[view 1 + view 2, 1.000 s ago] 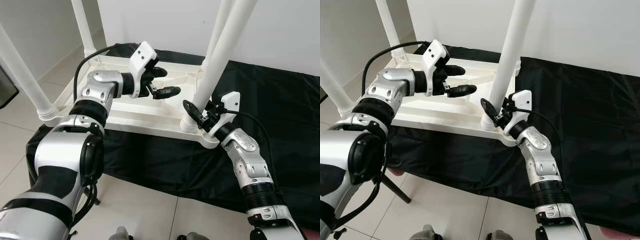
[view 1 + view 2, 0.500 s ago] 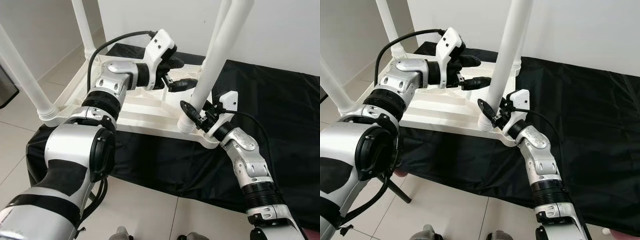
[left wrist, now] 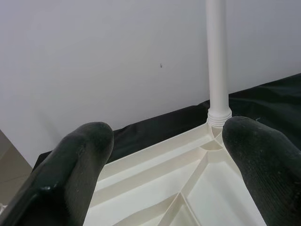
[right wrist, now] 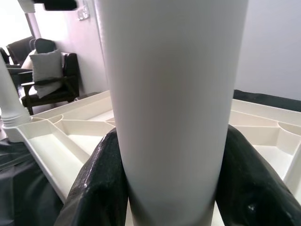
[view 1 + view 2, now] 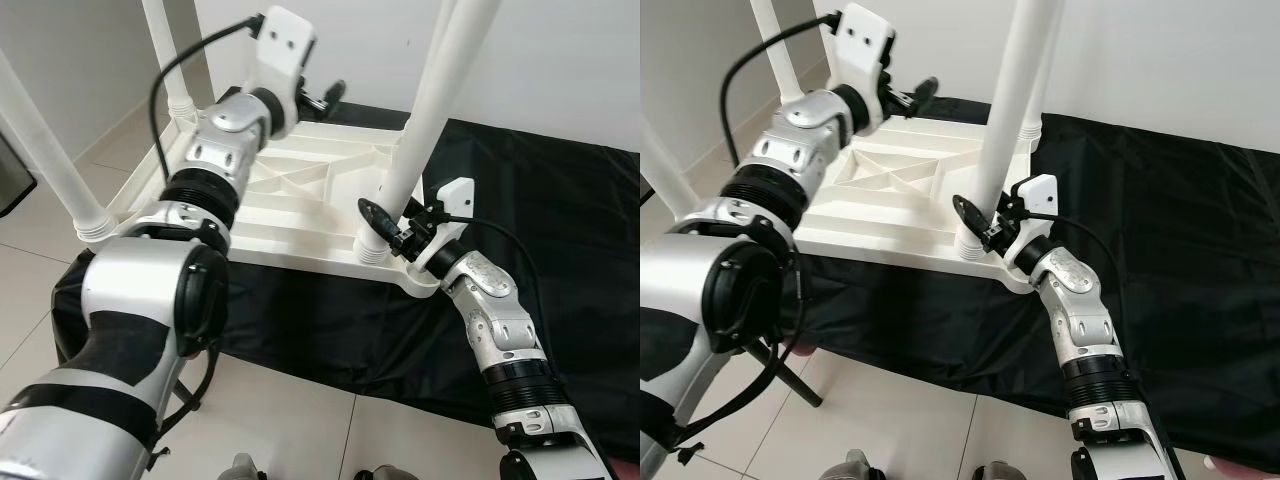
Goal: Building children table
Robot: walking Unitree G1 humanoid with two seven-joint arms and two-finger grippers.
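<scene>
In the left eye view, the white children table [image 5: 300, 190] is seen upside down on a black cloth [image 5: 560, 220], its legs pointing up. The near leg [image 5: 425, 110] is gripped low, just above its socket, by the right gripper [image 5: 385, 228].

In the right eye view, the left gripper [image 5: 908, 95] is raised over the far edge of the table.

In the left wrist view, its jaws are spread, and the far leg [image 3: 217, 61] is seen between them, well apart.

In the right wrist view, the jaws are pinching the near leg from both sides.

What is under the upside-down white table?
A black cloth lies spread over a raised work table under the upside-down white plastic table. Whatever sits beneath the tabletop itself is hidden by it.
</scene>
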